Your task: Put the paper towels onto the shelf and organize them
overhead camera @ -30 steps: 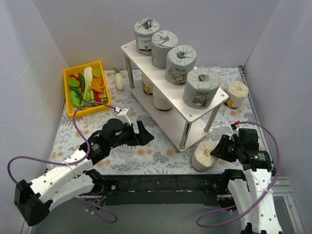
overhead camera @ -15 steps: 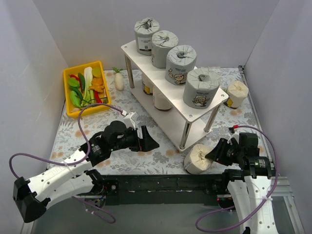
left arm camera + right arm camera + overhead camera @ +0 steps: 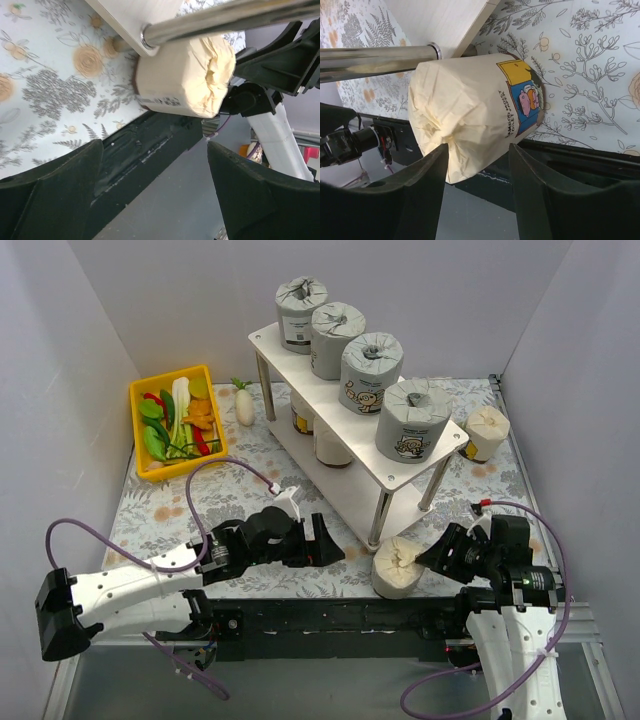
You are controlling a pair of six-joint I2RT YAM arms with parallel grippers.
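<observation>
The shelf point(image 3: 268, 340) carries several grey paper towel rolls point(image 3: 370, 372) on its top board and two cream rolls point(image 3: 332, 448) on its lower board. One cream roll point(image 3: 488, 432) stands on the table at the back right. Another cream roll point(image 3: 398, 566) stands at the near edge by the shelf's front leg. My right gripper point(image 3: 440, 552) is open, its fingertips against the roll's twisted end point(image 3: 470, 100). My left gripper point(image 3: 325, 545) is open and empty, just left of that roll point(image 3: 180, 75).
A yellow bin point(image 3: 133, 410) of vegetables sits at the back left, with a white radish point(image 3: 245, 405) beside it. The shelf's metal leg point(image 3: 225, 20) stands just behind the near roll. The table's dark near edge point(image 3: 580, 160) is right under the roll.
The near cream roll has slid left along the near edge with my right gripper behind it. My left gripper has moved right and nearer, toward the roll.
</observation>
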